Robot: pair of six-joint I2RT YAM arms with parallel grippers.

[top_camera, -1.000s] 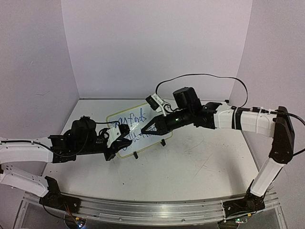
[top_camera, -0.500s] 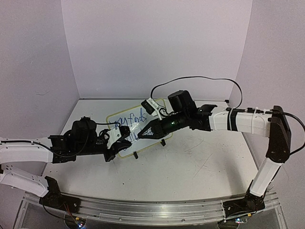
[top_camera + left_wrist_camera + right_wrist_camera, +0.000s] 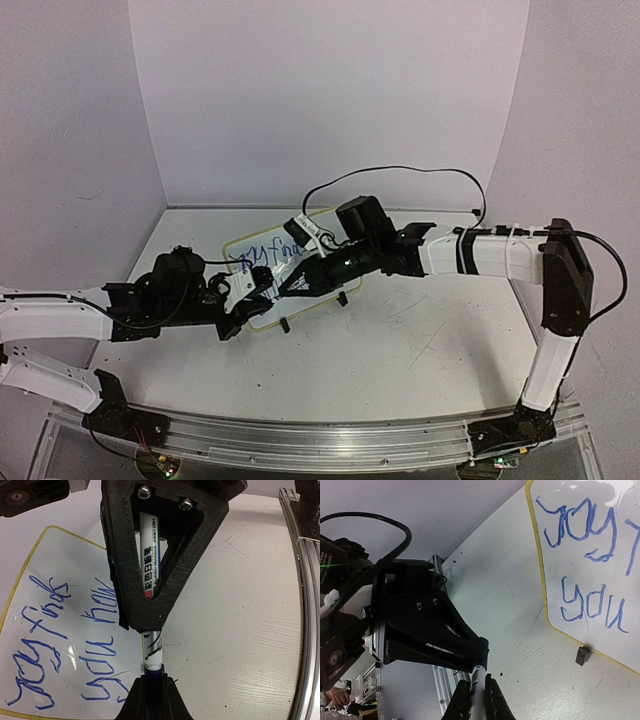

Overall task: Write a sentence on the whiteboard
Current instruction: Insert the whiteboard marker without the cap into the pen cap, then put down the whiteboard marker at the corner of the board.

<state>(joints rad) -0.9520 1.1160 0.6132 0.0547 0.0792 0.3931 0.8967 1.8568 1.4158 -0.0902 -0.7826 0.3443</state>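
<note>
Table (image 3: 420,340): white, scuffed, purple walls round 3 sides.
Arms: both reach in from the sides and meet over the table's left-centre, above the board's near edge.
Whiteboard (image 3: 255,258): stands propped up on table, left of centre, skewed to the table edge. White face, thin yellow-green frame, rounded corners. Blue handwriting in 2 lines; "you" and "finds" read clearly, rest is harder to read.
Right gripper (image 3: 476,700): clenched on marker barrel.
Left gripper (image 3: 151,700): clenched on marker's dark blue end, tip to tip w/ the right one.
Marker (image 3: 149,565): white barrel, printed text, red mark; spans both grippers, lying along their shared line.
Clip foot (image 3: 581,655): small, black, on board's frame edge.
Top view only: whole board outline, both feet, both arms; marker itself too small to make out.
Left wrist only: barrel print seen through right gripper's triangular finger frame.
Right wrist only: left gripper's black body head-on, table rail behind it.
</note>
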